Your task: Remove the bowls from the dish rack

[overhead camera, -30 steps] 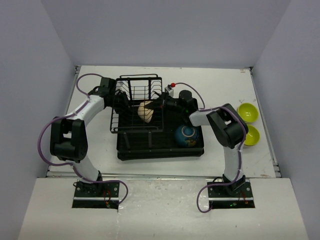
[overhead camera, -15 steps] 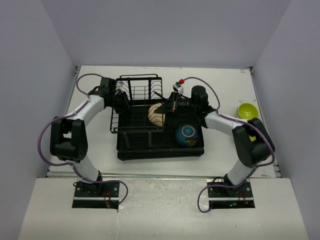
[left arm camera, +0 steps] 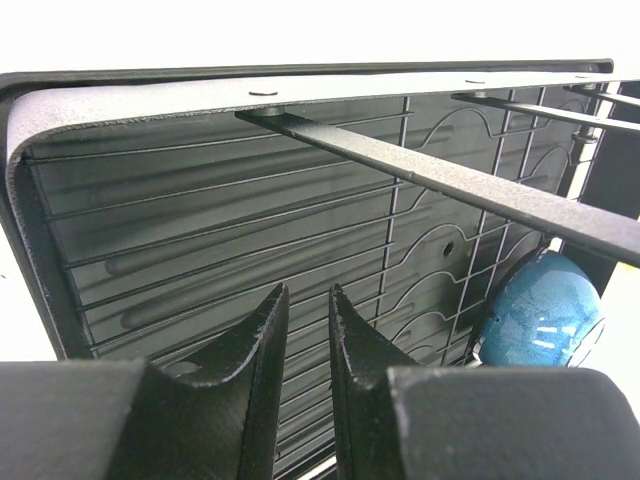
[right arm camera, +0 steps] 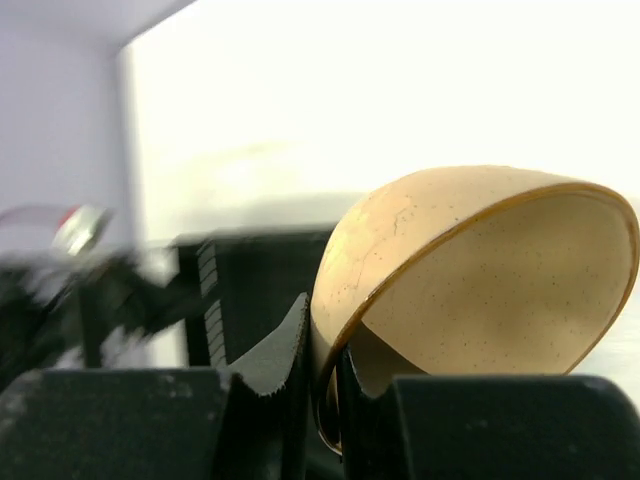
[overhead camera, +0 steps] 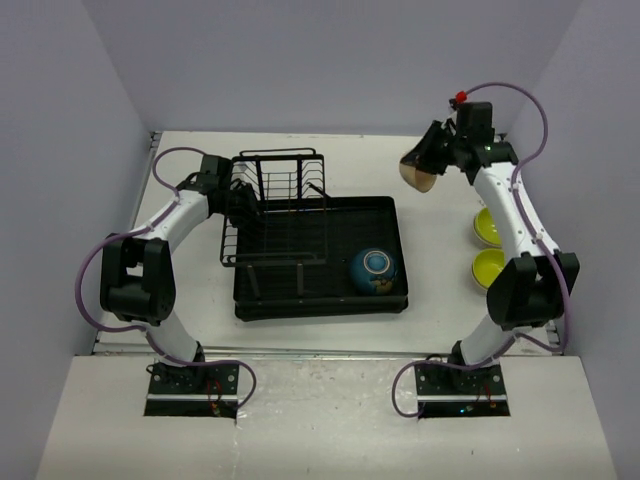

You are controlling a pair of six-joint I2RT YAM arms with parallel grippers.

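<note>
A tan bowl [overhead camera: 417, 172] hangs in the air over the table's back right, and my right gripper [overhead camera: 432, 160] is shut on its rim. In the right wrist view the fingers [right arm camera: 270, 370] pinch the bowl [right arm camera: 470, 270] wall, its opening turned sideways. A glossy blue bowl [overhead camera: 374, 270] lies in the tray of the black dish rack [overhead camera: 320, 302]. My left gripper [overhead camera: 240, 203] sits at the rack's left wire side. Seen from the left wrist, the left gripper [left arm camera: 308, 290] stands slightly open with nothing between its fingers, facing the tray [left arm camera: 200, 230] and the blue bowl [left arm camera: 545, 325].
Two lime-green bowls [overhead camera: 486, 228] [overhead camera: 487, 268] rest on the table to the right of the rack, partly behind my right arm. The rack's upright wire basket [overhead camera: 280, 180] rises at the back left. Walls close in the table on three sides.
My right arm has lifted the tan bowl out of the rack and swung it up to the back right. The left arm has stayed put.
</note>
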